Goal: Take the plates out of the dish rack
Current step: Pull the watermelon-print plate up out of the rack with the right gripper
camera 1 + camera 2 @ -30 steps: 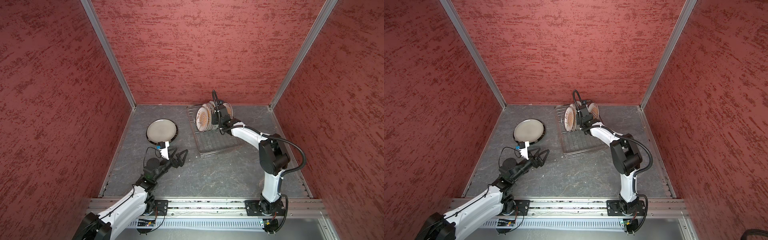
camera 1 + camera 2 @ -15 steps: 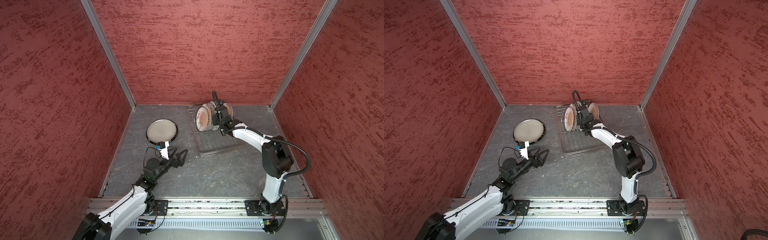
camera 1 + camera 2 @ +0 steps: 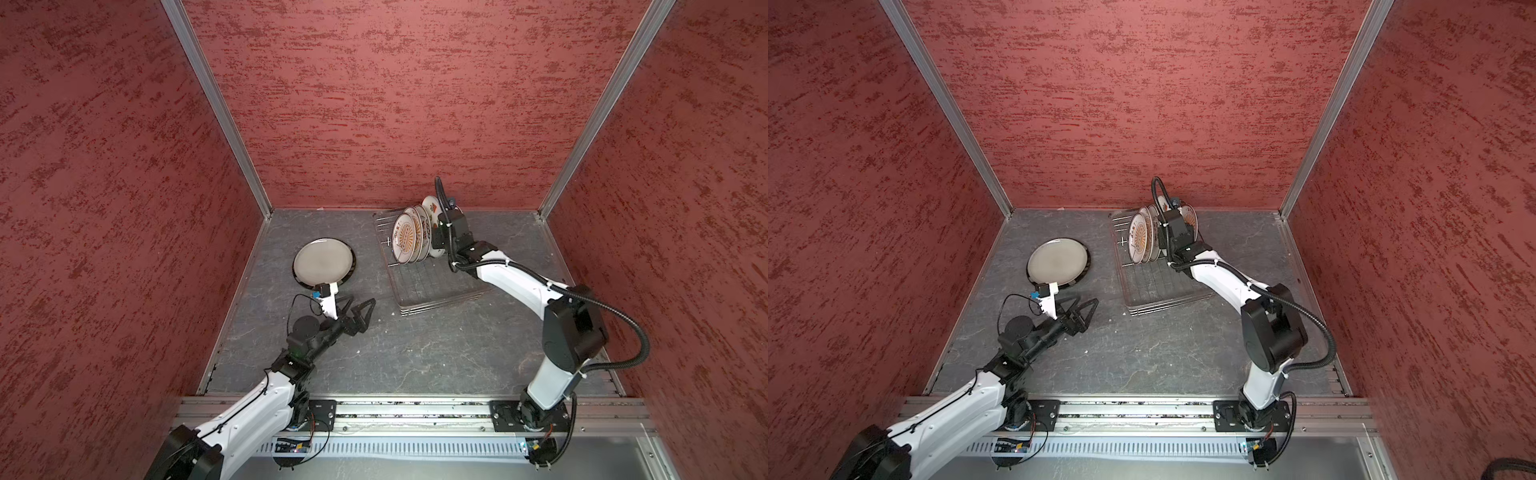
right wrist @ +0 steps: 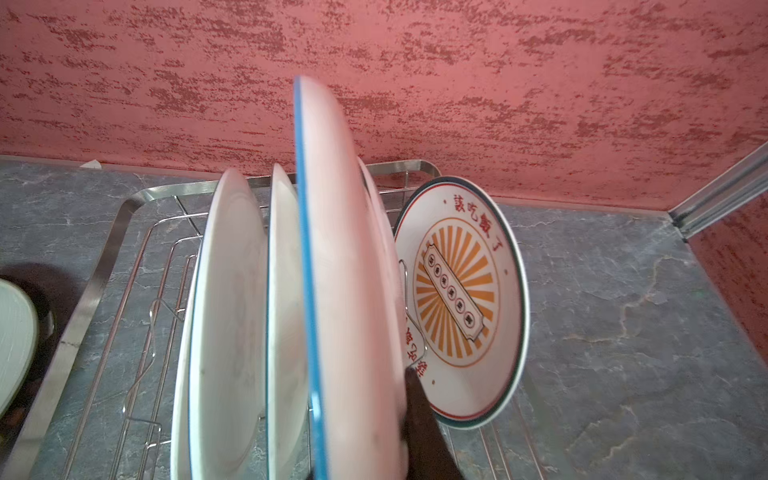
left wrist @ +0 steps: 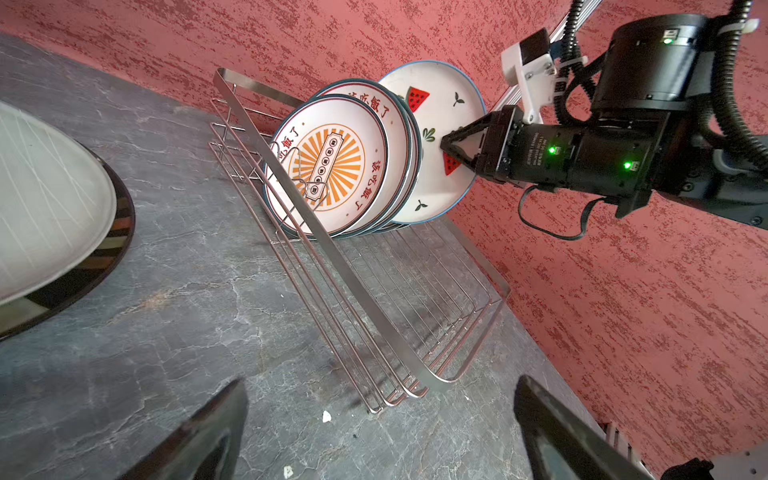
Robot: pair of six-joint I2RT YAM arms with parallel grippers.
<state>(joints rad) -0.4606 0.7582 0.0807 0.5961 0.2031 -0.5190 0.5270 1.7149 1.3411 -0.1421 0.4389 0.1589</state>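
Dish rack (image 3: 436, 286) near half bare; plates (image 3: 409, 239) packed tight at far end, wall (image 3: 395, 124) close behind.

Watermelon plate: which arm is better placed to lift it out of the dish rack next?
Right. The right fingers are shut on the watermelon plate at its rim in the dish rack; the left fingers hang open, short of the rack.

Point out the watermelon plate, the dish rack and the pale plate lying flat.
watermelon plate (image 5: 436, 187), left wrist view, its white face.
dish rack (image 5: 365, 291), left wrist view, its long side rail.
pale plate (image 3: 323, 265), a top view, its centre.
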